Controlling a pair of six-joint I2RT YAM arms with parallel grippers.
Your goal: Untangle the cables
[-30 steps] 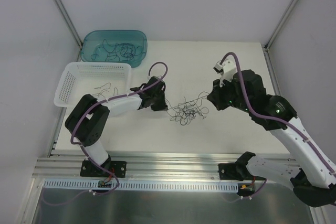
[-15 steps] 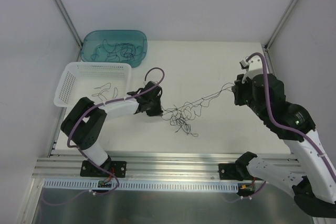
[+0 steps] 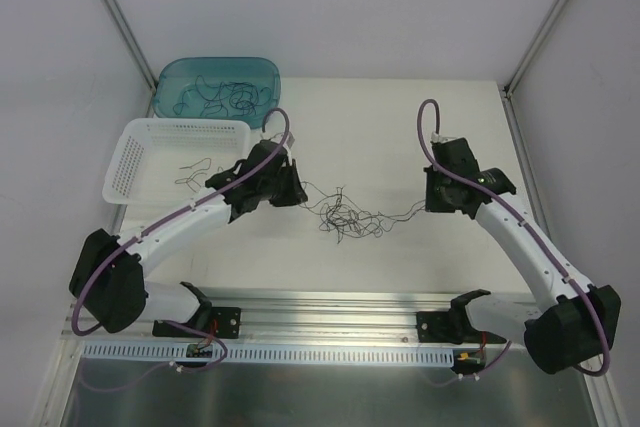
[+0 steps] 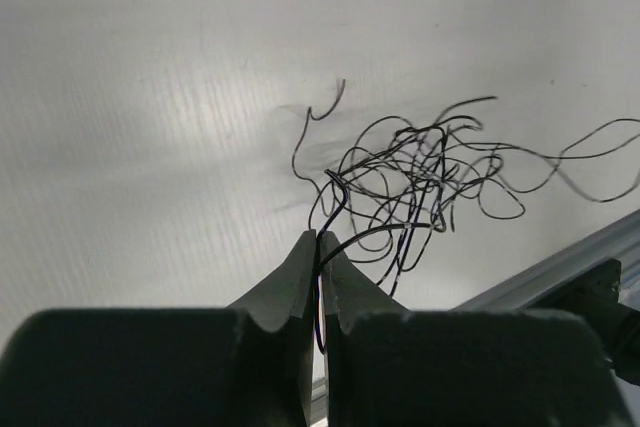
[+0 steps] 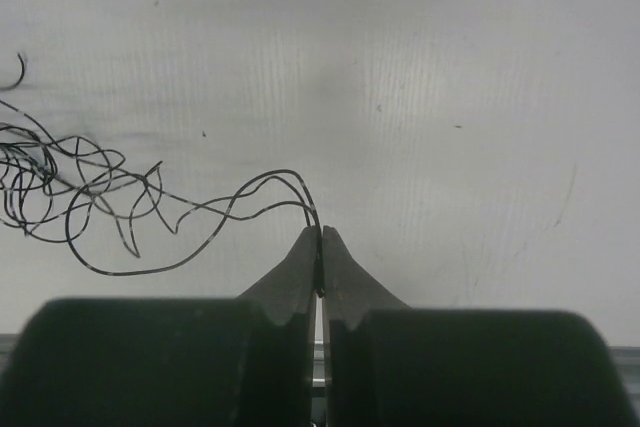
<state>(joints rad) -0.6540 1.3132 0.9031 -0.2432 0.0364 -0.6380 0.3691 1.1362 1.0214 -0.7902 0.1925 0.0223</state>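
From above, the cables (image 3: 345,219) lie as a loose knot on the table (image 3: 400,117) between the two arms, the long axis running left to right; the bulk sits nearer the left gripper (image 3: 290,189), and thin strands trail off to the right gripper (image 3: 432,199). The white basket (image 3: 130,162) and the teal bin (image 3: 170,87), each with a few strands inside, stand close together behind the left arm.

At the left wrist, the left gripper (image 4: 320,242) is clamped on a wire at its tips; the clump (image 4: 410,172) hangs just ahead and to the right.

At the right wrist, the right gripper (image 5: 320,237) is pinched on a looping wire; its strands lead off left to the clump (image 5: 60,187). A pull apart along that axis looks likeliest.
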